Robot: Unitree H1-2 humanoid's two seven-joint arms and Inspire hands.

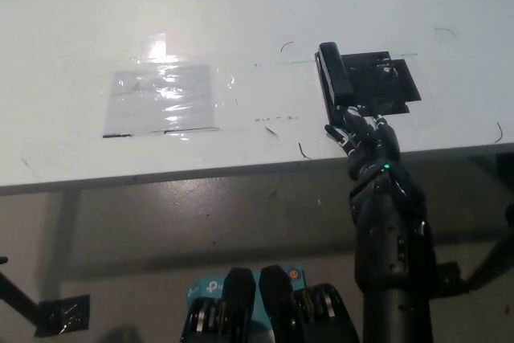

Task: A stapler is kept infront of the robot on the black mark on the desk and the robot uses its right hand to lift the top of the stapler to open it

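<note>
While the stapler (336, 82) lies flat, right hand (363, 140) overhangs the desk (241, 22) edge.

The right hand (363, 139) covers the near end of the stapler (335, 83), so contact there cannot be told, nor whether its fingers grip. Black on the black mark (385, 86), the stapler's outline blurs. The worktop (241, 22) runs past the picture's edges.
</note>
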